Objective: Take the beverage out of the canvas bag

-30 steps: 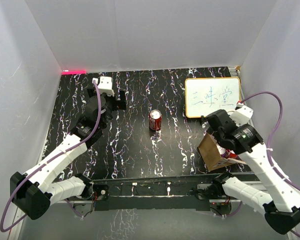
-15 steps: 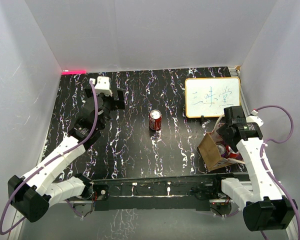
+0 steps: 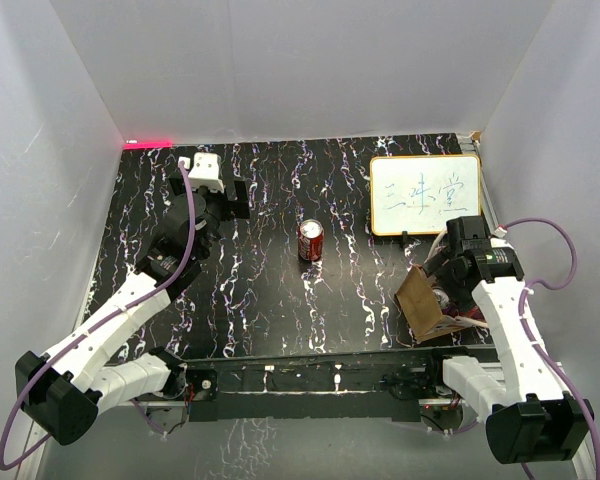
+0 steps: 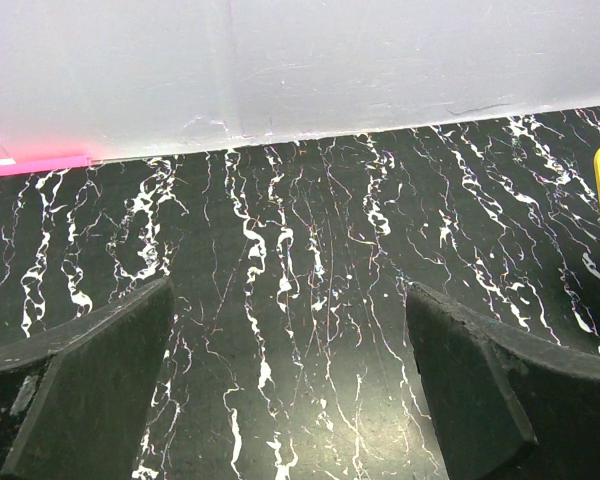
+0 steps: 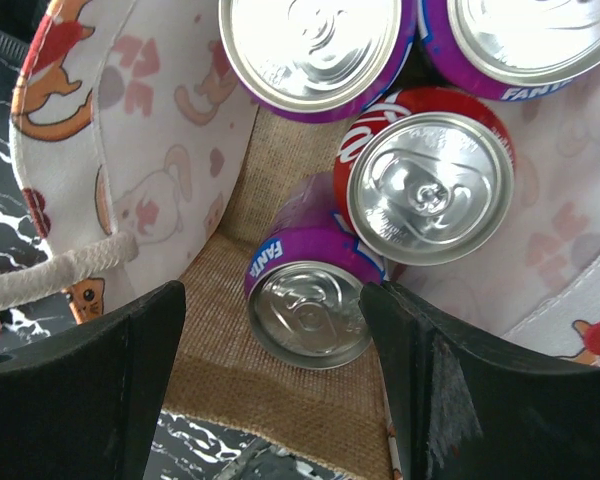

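The canvas bag sits at the near right of the table, and the step in hand looks like the reach into it for a drink; next, the arm should drop straight and close on one can. The right gripper hangs over the bag's mouth, jaws apart astride a tilted purple Fanta can and gripping nothing. The left gripper, far left, gapes empty.

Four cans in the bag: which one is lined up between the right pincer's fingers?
The purple Fanta can lowest in the right wrist view, beside the red can. The other two purple cans sit at the top edge.
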Action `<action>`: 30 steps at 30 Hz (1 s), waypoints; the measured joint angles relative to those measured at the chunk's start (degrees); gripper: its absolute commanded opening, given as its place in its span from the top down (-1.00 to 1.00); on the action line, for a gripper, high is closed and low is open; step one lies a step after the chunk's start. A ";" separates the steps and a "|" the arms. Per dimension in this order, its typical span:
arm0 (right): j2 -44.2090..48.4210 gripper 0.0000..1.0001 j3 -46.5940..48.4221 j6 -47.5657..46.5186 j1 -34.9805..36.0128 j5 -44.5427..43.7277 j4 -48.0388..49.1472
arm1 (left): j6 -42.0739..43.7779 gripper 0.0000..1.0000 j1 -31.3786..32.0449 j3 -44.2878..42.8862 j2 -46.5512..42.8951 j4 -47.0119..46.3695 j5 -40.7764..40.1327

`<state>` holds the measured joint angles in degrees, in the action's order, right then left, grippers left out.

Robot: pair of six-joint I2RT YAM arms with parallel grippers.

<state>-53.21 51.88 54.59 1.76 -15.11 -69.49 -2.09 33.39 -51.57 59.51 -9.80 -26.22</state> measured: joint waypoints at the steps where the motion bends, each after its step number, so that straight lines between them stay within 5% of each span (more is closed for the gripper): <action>1: 0.13 -0.56 0.00 0.20 0.00 0.42 -0.09 | 0.00 -0.94 0.00 0.00 0.00 0.00 0.00; 30: -5.66 -0.56 -6.80 7.28 -0.44 2.62 2.93 | 0.20 -0.94 0.00 0.00 0.39 -0.04 -0.22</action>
<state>-58.87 45.08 61.87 1.32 -12.49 -66.57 -1.89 33.39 -51.57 59.90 -9.85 -26.44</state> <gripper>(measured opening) 0.805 0.970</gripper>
